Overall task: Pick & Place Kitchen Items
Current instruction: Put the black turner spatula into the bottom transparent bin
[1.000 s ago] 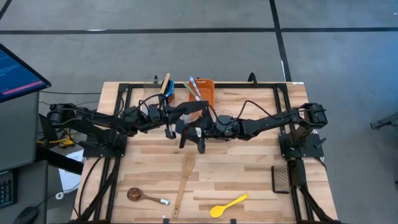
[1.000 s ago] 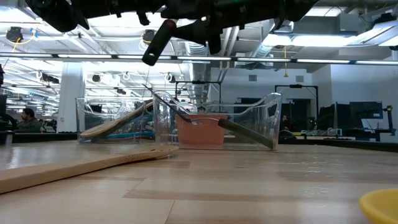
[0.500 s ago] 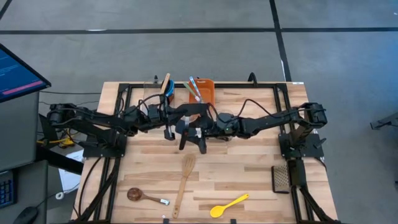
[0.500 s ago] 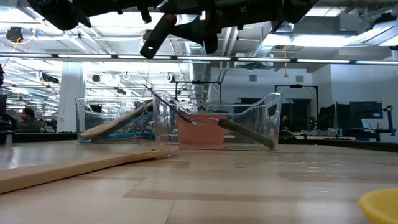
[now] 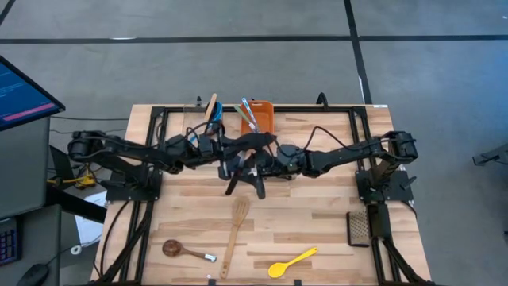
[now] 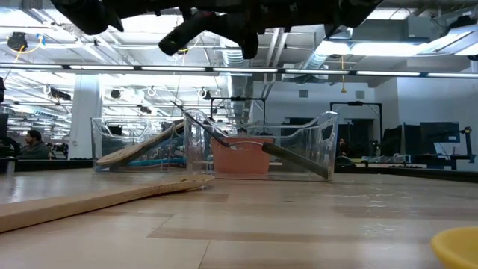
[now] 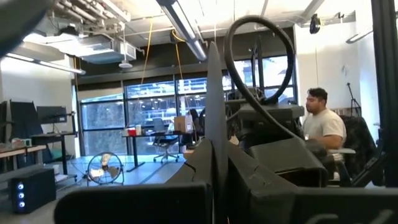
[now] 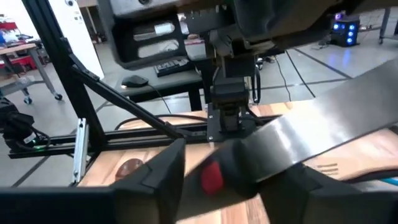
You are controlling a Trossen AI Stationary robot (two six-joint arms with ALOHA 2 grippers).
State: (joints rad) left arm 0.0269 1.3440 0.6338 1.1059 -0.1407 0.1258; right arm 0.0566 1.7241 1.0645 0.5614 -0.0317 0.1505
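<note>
Counted on the table, high view: one wooden slotted spatula, one brown wooden spoon, one yellow spoon, one grater. One black utensil aloft between two grippers. One orange bin, holding several utensils, number unclear. Two clear tubs, low view.
</note>
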